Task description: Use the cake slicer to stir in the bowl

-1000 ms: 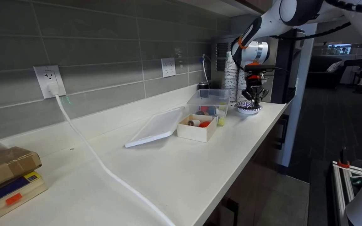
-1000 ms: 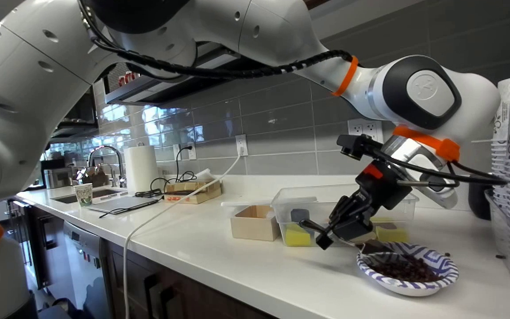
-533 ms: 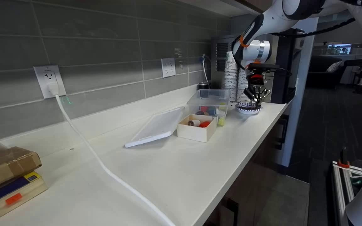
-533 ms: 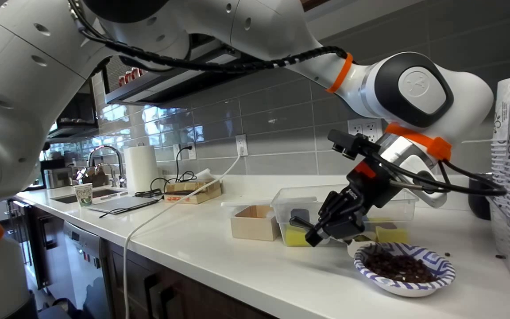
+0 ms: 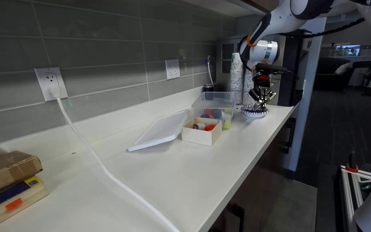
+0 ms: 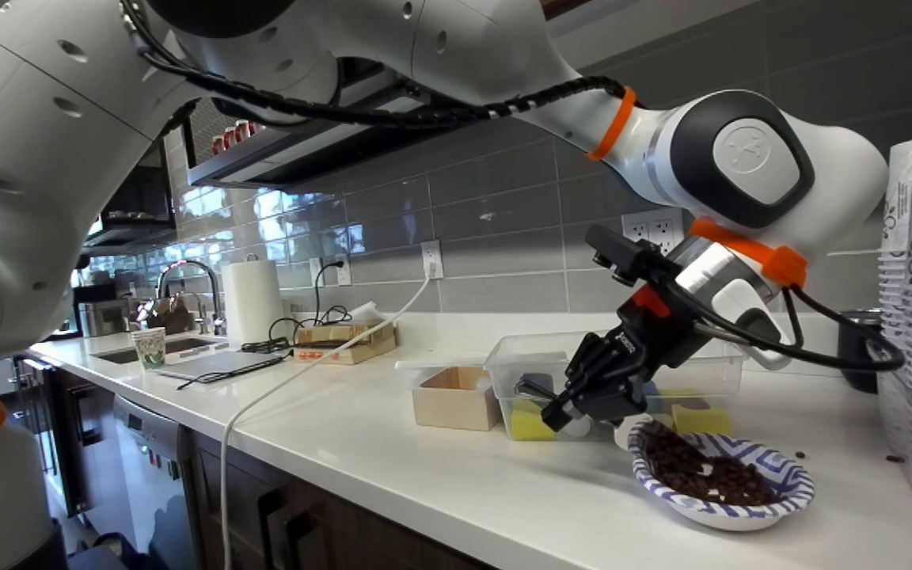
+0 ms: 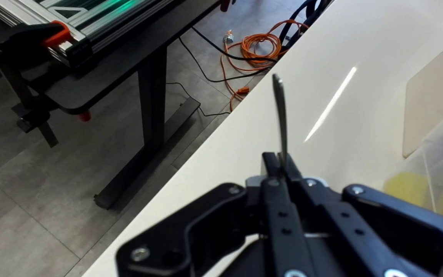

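White bowl (image 6: 790, 475), blue-violet zigzags, tilted light | dark brown bits (image 6: 741, 483) inside | gripper (image 7: 281, 165) jaws clamped on metal cake slicer (image 7: 281, 119)

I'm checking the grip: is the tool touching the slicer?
Touching: in the wrist view the tool pinches the slicer between its jaws, with no gap visible on either side.

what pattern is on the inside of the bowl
The bowl has a purplish-blue and white zigzag, clearest in an exterior view.
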Available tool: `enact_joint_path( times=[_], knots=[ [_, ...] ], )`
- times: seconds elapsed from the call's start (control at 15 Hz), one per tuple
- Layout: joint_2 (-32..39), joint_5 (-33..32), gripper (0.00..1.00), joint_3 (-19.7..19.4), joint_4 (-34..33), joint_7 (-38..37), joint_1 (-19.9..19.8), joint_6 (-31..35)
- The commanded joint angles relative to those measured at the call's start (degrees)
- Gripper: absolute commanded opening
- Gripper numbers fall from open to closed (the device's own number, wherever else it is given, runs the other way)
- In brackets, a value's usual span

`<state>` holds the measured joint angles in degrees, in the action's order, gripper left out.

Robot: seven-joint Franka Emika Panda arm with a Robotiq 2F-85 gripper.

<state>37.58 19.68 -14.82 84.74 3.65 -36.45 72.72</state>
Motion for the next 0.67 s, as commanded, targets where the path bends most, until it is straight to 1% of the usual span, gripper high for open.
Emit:
enact_joint_path(
  times=[0.0,0.33,0.6],
  knots=[
    [-1.7,3.7,0.01,-0.1,1.5,-0.4,-1.0,0.8],
    [-1.2,8.7,0.01,-0.2,1.3,-1.4,-3.0,3.3],
    [-0.7,10.1,0.01,-0.5,1.1,-3.4,-4.2,5.5]
  ],
)
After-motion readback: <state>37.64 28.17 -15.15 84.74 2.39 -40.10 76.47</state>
